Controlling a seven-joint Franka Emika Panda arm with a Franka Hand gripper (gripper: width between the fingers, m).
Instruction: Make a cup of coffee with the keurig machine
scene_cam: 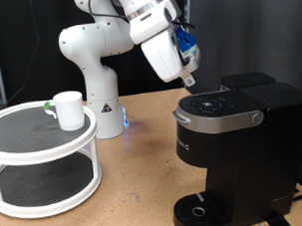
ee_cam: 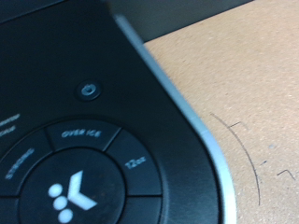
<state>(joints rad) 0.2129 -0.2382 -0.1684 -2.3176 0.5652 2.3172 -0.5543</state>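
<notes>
Outside, in the exterior view, the gripper (scene_cam: 188, 81) is hanging in the upper middle of the frame, tilted down and just above the back edge of the round button panel (scene_cam: 216, 105) on the keurig machine (scene_cam: 232, 155). Whether its fingers are apart or together cannot be told from here. The black machine is standing on the bench (scene_cam: 143, 183) at the lower right of the frame, its drip tray (scene_cam: 199, 211) showing at the base. The cup (scene_cam: 68, 110) is sitting well apart at the left, on the top shelf of a white two-tier round rack (scene_cam: 43, 162).

In the wrist view, the machine's panel (ee_cam: 84, 149) is filling the left of the frame, showing a power button (ee_cam: 88, 91) and buttons reading "OVER ICE" and "12oz". Brown bench (ee_cam: 243, 84) is lying to the right. No fingers are showing here.
</notes>
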